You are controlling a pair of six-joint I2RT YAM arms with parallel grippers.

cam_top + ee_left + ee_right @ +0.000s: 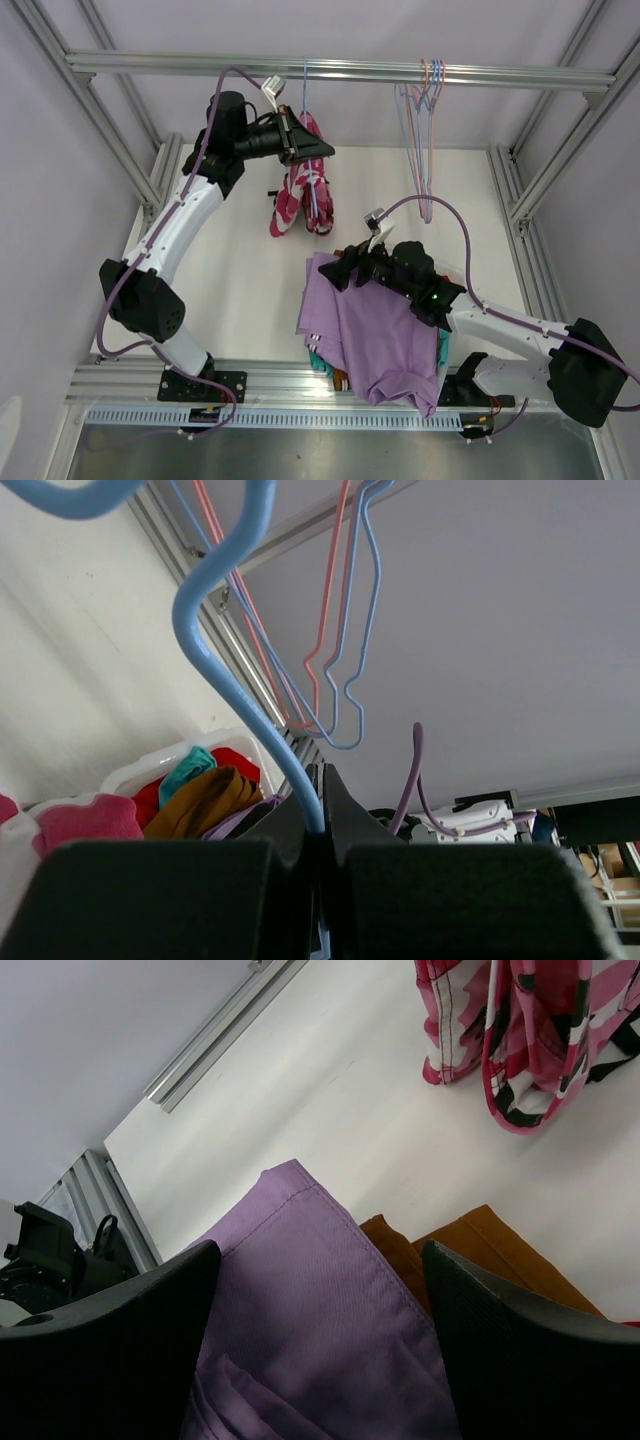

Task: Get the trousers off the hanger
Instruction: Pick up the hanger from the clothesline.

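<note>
The pink-white-black camouflage trousers (300,195) hang on a blue hanger (305,90) from the top rail. My left gripper (318,150) is shut on that hanger's wire, just above the cloth. The left wrist view shows the blue hanger (225,670) pinched between the black fingers of the left gripper (322,825). Lilac trousers (375,335) lie on top of a pile at the front. My right gripper (345,268) hovers open over their far edge. In the right wrist view the right gripper (320,1280) straddles the lilac cloth (310,1330) without touching it, and rust-brown trousers (480,1250) lie beneath.
Several empty pink and blue hangers (425,130) hang on the rail to the right. A white bin (150,765) holds red (235,765), teal (190,770) and rust-brown (205,800) cloth. Aluminium frame posts (555,160) border the white table (230,270).
</note>
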